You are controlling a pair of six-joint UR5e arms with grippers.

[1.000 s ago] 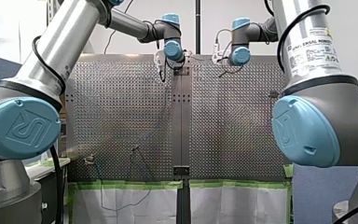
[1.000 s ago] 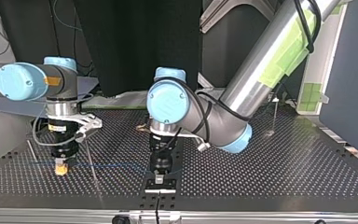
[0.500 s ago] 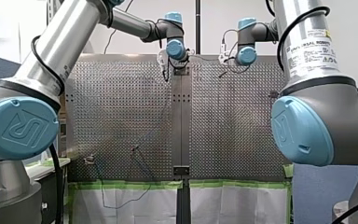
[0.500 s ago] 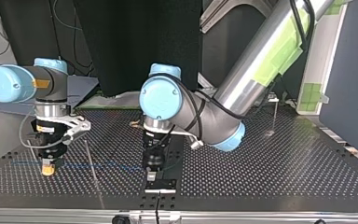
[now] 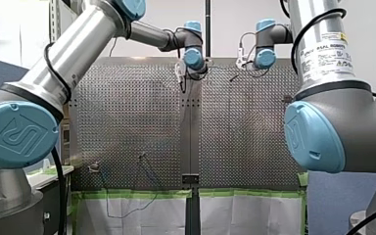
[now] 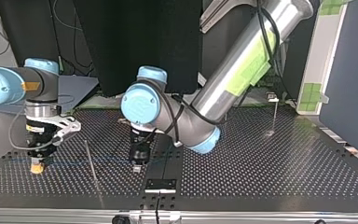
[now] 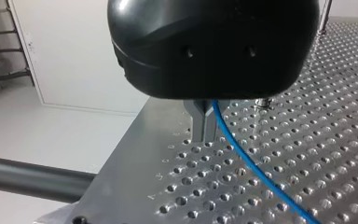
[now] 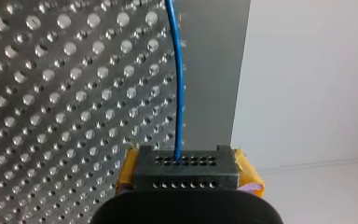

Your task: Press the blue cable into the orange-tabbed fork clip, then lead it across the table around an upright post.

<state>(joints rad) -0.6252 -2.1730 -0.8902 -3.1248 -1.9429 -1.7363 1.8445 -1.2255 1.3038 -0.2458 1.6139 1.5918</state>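
The biggest worry is the two arms. The left arm (image 6: 233,74) and the right arm (image 6: 9,86) each hold one end of a stretch of the blue cable (image 6: 107,162). It runs low over the desk (image 6: 284,172) from one tool to the other. If the arms pull apart too hard, the cable may slip out or get hurt. If they come too close, it may go slack and sag onto the desk. The left tool (image 7: 204,123) has its metal fingers pressed together, pinching the cable. The right tool (image 8: 186,161) holds it by a dark block with holes between its yellow pads. A loose pinch could let the thin cable slide away. The cable may also pass on the wrong side of a post, or snag on it and bend it. The orange-tabbed fork clip cannot be made out in these views, so it is hard to say how near the cable is to it, and the cable may miss it. Counted from big to small, there are one desk, two arms, two tools, two thin upright posts (the near post (image 6: 92,170) and the far post (image 6: 275,114)) and one blue cable.
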